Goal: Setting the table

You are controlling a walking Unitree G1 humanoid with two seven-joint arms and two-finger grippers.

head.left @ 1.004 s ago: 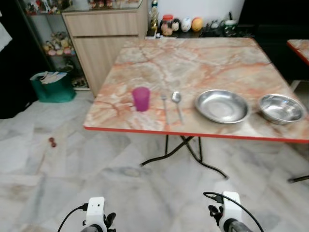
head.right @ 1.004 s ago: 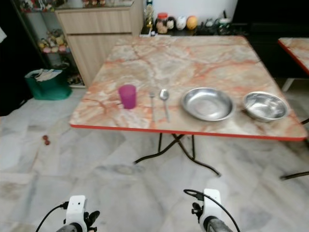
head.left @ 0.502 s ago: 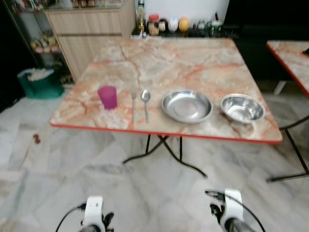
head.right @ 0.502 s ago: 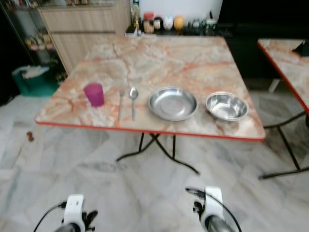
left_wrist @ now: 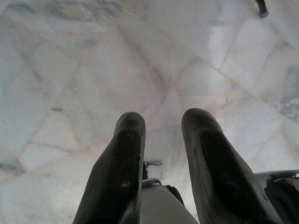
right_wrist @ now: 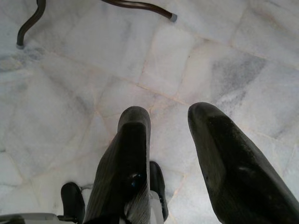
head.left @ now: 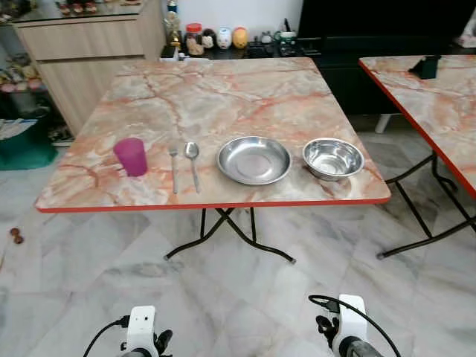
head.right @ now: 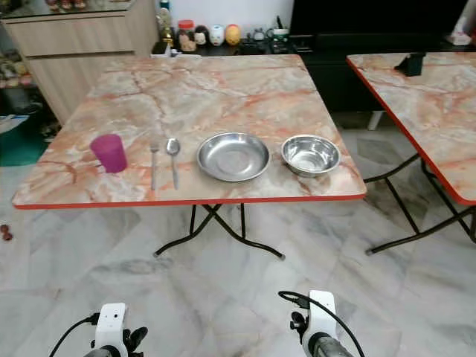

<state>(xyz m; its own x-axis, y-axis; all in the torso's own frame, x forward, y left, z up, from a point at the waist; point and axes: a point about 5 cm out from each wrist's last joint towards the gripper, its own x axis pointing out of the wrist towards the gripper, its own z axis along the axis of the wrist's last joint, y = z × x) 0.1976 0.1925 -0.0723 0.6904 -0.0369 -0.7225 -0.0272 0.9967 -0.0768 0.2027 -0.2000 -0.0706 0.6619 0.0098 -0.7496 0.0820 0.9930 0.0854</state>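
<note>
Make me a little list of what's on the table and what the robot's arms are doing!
table: marble-look top with red edge
cup: purple cup, at the robot's left end of the row
cutlery: fork and spoon, side by side, right of the cup
dishes: shallow steel plate, then steel bowl on its right
left pincer: open, empty, over the floor
right pincer: open, empty, over the floor

wrists: white housings (head.left: 141,324) | cables: black | jaws: black, ribbed
</note>
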